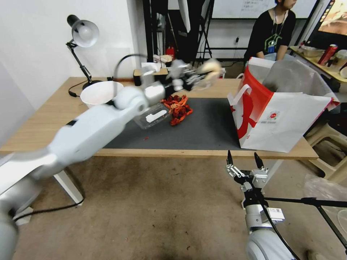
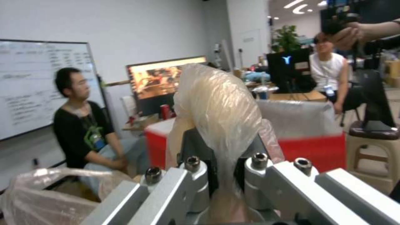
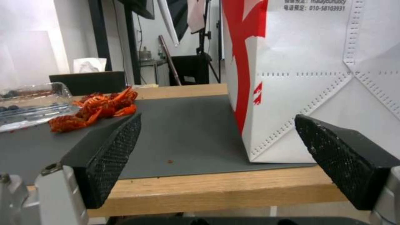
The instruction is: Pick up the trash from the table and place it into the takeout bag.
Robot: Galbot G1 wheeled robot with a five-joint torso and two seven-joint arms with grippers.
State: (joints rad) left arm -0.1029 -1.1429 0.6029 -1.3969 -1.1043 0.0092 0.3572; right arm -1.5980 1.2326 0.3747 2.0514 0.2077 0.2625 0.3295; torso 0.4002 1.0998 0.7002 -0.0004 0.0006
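Note:
My left arm reaches over the long wooden table [image 1: 54, 108], and my left gripper [image 1: 202, 74] is shut on a bagged bun [image 1: 212, 68] held in the air left of the takeout bag [image 1: 285, 115]. In the left wrist view the wrapped bun [image 2: 217, 106] stands between the fingers, with the bag's red side [image 2: 317, 147] behind it. Red shells [image 1: 178, 106] and a clear clamshell [image 1: 151, 116] lie on the dark mat [image 1: 206, 126]. A white bowl [image 1: 99, 93] sits at the far left. My right gripper [image 1: 245, 159] hangs open below the table's front edge, facing the bag [image 3: 317, 78].
A desk lamp [image 1: 84, 34] and a black tissue box [image 1: 150, 74] stand at the table's back. A smaller table with a red can [image 1: 328, 54] is at the far right, a stool [image 1: 325, 144] beside the bag, and a tripod leg [image 1: 318, 202] near my right arm.

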